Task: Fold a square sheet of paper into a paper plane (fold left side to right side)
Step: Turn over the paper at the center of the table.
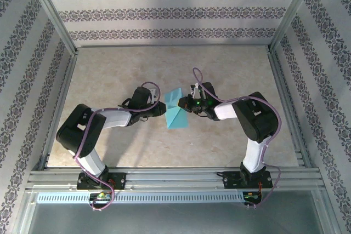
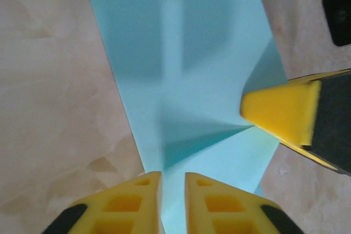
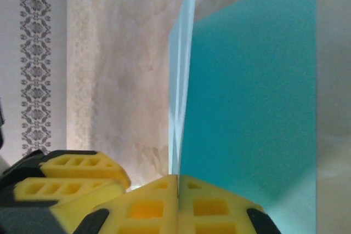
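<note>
- One cyan sheet of paper (image 1: pixel 176 110) in the whole scene, sitting mid-table (image 1: pixel 230 69) right between the two grippers. It's already creased, with part lying flat and one flap standing up.
- Two arms, one gripper each, two yellow fingers per gripper, so four fingers total.
- Left gripper (image 1: pixel 160 108): from its own wrist cam (image 2: pixel 173 182), the two fingers (image 2: pixel 131 201) sit with a narrow gap between them. The near edge of the sheet (image 2: pixel 181 69) runs into that gap. Can't tell if the pads are actually touching the paper; to me it looks slightly spread rather than clamped.
- Right gripper (image 1: pixel 188 104): in its wrist view (image 3: pixel 178 184), the fingers (image 3: pixel 214 206) are pressed tight together on the paper. The raised flap (image 3: pixel 181 80) comes straight up out of the seam, and the flat part (image 3: pixel 252 97) spreads off to the right.
- In the left wrist view, one finger of the right gripper (image 2: pixel 279 110) pokes in from the right, tip at a crease on the sheet's edge.
- The two grippers are near each other, one on each side of the sheet.
- Patterned wallpaper walls (image 1: pixel 164 12) on three sides.
</note>
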`<state>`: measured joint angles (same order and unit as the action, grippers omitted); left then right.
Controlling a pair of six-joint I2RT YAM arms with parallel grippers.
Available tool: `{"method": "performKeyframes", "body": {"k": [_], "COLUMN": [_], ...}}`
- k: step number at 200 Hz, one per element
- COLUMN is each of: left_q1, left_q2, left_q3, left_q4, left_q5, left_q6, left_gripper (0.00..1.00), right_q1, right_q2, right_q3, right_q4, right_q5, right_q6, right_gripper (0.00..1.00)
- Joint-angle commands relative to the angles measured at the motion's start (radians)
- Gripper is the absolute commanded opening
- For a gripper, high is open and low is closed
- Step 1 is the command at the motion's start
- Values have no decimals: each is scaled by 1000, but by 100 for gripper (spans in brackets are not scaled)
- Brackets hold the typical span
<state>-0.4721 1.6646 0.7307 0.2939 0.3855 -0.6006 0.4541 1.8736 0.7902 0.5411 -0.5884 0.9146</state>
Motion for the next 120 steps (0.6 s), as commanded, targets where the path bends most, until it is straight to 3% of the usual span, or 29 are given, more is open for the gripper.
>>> {"method": "performKeyframes", "body": {"k": [1, 29, 62, 93, 120], "left_q1": [-13, -12, -4, 25, 55], "left_q2": [-107, -244, -389, -481, -523], "left_q3": [-6, -6, 19, 34, 39], "left_q4": [-34, -113, -204, -200, -105], "left_q5": [-71, -131, -182, -134, -16], "left_q6": [60, 110, 150, 132, 36], "left_gripper": [25, 41, 74, 97, 100], "right_q1": [-1, -22, -66, -124, -181], "right_q2": [-60, -140, -257, -363, -450], "right_q3": [20, 21, 23, 30, 41], "right_q4": [-2, -18, -35, -30, 3], "right_q5": [6, -3, -36, -90, -138], "right_q6": [-18, -41, -73, -80, -63], "right_gripper": [0, 0, 0, 0, 0]}}
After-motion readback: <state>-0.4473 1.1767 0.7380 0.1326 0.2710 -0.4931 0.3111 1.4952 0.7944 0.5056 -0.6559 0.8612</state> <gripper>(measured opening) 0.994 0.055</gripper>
